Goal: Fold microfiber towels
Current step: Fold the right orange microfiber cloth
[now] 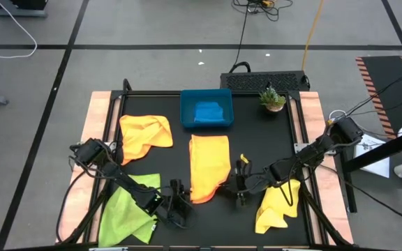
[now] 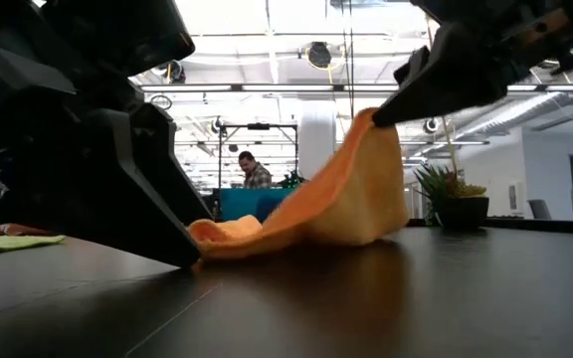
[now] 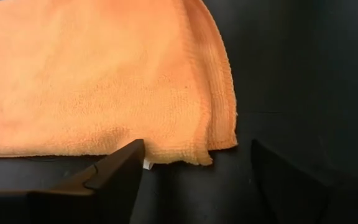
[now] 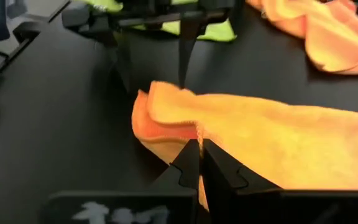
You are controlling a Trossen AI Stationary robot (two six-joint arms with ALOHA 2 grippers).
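Black matte table carries the work. We judge the task partly done: a blue towel lies folded in the tray; the orange towel is mid-fold, doubled lengthwise; another orange, a green and a yellow towel lie crumpled. Right gripper is clenched on the doubled orange towel's edge, lifting it off the table. Left gripper stands released, the towel's stitched, nubbly corner just ahead of its fingertips.
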